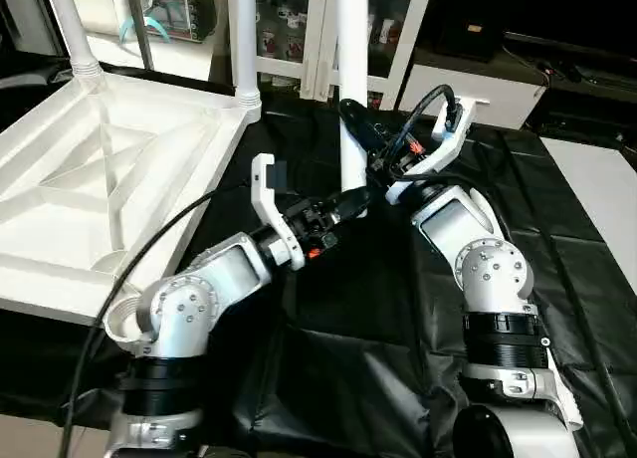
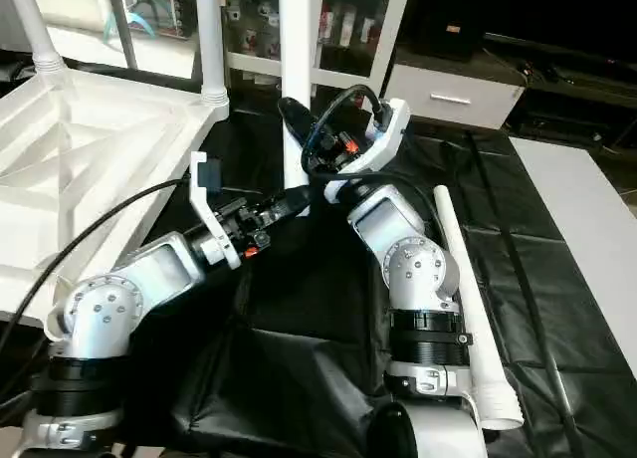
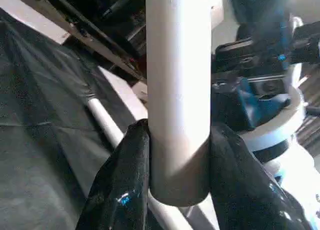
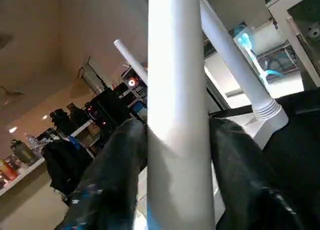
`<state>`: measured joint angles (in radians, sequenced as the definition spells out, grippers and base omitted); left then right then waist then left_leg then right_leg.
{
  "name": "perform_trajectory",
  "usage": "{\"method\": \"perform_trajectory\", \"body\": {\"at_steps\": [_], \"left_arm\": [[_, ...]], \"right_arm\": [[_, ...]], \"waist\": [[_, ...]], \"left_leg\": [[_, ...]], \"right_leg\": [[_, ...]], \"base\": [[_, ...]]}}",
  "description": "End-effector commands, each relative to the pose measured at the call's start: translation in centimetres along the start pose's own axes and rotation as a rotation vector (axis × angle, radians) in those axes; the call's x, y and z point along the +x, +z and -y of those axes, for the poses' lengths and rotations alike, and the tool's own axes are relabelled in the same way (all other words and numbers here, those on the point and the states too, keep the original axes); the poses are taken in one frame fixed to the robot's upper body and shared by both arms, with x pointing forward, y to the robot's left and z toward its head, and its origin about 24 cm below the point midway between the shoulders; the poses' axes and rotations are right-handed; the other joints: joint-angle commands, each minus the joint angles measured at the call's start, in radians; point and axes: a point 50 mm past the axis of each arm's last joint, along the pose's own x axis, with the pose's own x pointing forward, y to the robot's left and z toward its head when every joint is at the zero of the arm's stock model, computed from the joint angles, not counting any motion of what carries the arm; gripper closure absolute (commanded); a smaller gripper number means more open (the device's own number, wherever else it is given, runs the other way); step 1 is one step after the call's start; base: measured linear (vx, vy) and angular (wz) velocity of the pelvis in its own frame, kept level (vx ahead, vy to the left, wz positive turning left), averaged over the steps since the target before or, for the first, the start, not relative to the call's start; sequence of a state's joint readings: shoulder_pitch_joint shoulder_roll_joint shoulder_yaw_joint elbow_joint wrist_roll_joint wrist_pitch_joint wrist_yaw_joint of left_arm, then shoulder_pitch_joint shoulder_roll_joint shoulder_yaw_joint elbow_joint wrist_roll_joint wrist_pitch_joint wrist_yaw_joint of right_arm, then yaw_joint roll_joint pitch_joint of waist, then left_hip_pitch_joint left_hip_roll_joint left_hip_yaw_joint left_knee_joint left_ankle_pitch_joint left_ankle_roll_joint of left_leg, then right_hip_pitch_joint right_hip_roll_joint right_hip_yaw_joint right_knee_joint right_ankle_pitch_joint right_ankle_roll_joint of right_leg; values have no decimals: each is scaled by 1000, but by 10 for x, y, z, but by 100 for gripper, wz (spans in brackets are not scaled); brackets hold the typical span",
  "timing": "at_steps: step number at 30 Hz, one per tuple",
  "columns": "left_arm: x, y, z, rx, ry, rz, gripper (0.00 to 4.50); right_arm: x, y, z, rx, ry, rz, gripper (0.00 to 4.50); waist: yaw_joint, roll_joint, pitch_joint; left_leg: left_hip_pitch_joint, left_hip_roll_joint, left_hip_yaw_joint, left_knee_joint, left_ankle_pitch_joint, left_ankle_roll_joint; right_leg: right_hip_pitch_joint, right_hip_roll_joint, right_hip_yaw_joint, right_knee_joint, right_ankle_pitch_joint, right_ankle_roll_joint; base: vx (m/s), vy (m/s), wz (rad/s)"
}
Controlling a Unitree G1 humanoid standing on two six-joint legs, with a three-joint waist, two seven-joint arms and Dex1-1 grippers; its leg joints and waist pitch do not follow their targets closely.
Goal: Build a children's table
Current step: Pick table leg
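While both grippers clamp 1 upright leg (image 1: 350, 100), left gripper (image 1: 350, 201) below right gripper (image 1: 370, 129), the inverted table top (image 1: 109, 169) waits beside them. Should either black-fingered grip slacken, the smooth tube could slip or tilt, I judge, missing its socket.

- held leg (image 1: 351, 90) top cut by frame edge
- table top (image 1: 90, 179) cut at left edge
- spare leg (image 2: 468, 309) partly behind right arm
- shelf items too small

Both forearms raised and angled inward, wrists converging. Left gripper (image 3: 179, 155) clamped low on the leg (image 3: 177, 90); right gripper (image 4: 177, 160) pinching it higher up.
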<state>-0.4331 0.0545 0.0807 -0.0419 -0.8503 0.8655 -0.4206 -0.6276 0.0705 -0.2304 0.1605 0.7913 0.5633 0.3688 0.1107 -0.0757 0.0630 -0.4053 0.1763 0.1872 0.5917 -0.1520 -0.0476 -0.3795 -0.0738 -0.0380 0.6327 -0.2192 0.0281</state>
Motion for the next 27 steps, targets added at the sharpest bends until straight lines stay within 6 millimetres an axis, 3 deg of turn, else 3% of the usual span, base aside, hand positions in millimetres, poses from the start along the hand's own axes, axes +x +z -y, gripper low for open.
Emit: {"method": "perform_trajectory", "body": {"at_steps": [1,9,13,19,21,27], "left_arm": [[-1,6,3,36,-13,17,314],[-16,15,0,78,3,23,314],[-21,16,0,96,2,2,314],[-49,17,-12,278,86,-197,314],[-59,23,-19,337,135,-237,314],[-88,50,-32,567,288,-354,314]], "right_arm": [[-4,5,1,-1,4,17,209],[-16,12,13,-30,-63,23,134],[-26,17,21,-69,-106,22,105],[-56,36,21,-304,-68,-66,54],[-61,42,16,-367,-27,-99,35],[-65,58,-2,-694,65,-205,28]], "waist": [[-2,27,-78],[-2,30,-79],[1,26,-77],[6,24,-76],[4,22,-74],[2,27,-69]], "left_leg": [[44,49,-22,-77,-183,-113],[46,48,-22,-77,-195,-124],[42,47,-20,-77,-183,-118],[45,45,-20,-76,-173,-105],[42,45,-22,-77,-185,-101],[50,49,-21,-79,-243,-102]], "right_leg": [[28,-57,32,-61,16,-112],[28,-57,31,-61,12,-115],[30,-58,32,-61,20,-118],[32,-52,33,-65,-12,-70],[33,-55,33,-67,-46,-80],[19,-59,36,-72,-155,-112]], "base": [[0,0,0],[0,0,0],[0,0,0],[0,0,0],[0,0,0],[0,0,0]]}}
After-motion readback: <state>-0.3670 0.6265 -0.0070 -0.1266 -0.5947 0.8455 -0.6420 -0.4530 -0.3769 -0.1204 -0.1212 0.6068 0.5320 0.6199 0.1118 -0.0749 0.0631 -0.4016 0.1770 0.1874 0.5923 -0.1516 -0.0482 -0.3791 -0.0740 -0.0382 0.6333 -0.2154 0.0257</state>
